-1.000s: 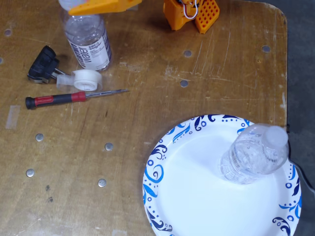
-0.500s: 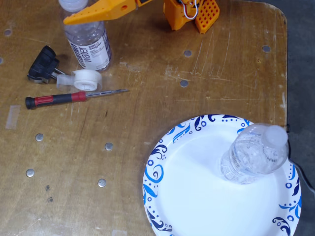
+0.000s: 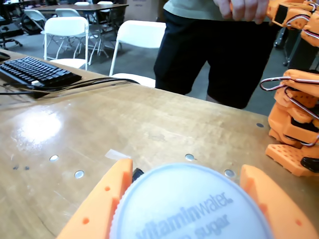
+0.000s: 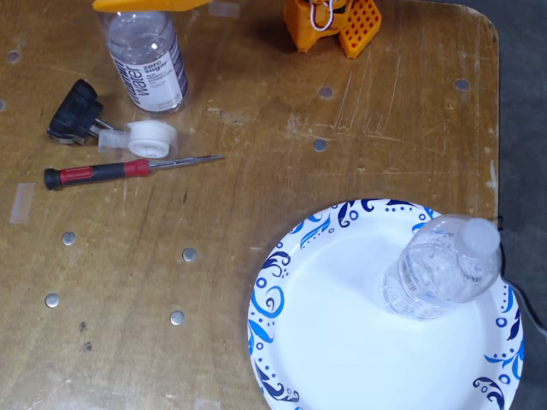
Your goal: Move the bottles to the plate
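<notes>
The labelled bottle stands upright on the wooden table at the top left of the fixed view. Its white cap, printed "vitaminwater zero sugar", fills the bottom of the wrist view. My gripper has one orange finger on each side of the cap, both against its rim. In the fixed view only an orange strip of the gripper shows over the bottle top. The plain ribbed bottle stands on the right part of the blue-swirl plate, at the lower right.
A clear tape roll, a black-handled tool and a red-black screwdriver lie just below the labelled bottle. An orange arm base stands at the top. A person, keyboard and another orange arm lie beyond.
</notes>
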